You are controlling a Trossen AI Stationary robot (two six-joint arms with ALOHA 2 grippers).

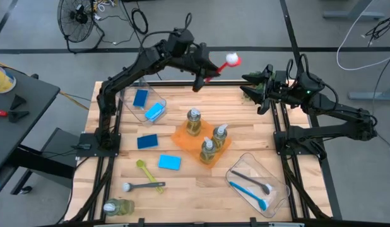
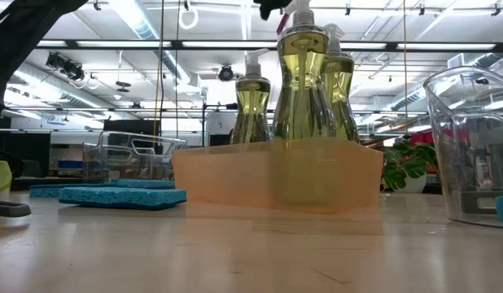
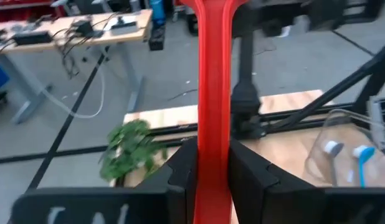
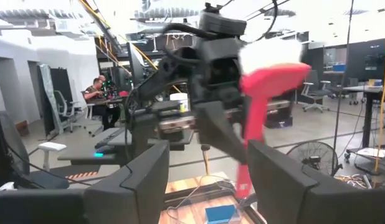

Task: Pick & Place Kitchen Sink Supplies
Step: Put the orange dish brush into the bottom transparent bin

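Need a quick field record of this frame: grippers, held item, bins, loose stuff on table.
left gripper: raised over table's far edge, shut on red brush
right gripper: open, empty, at far right edge by green plant
orange tray: three soap bottles
left bin: two blue sponges
right bin: blue brush, grey brush
loose: two sponges, two brushes, fourth bottle lying down

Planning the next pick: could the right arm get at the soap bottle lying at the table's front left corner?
Probably not: the fallen bottle lies diagonally opposite the open right gripper.
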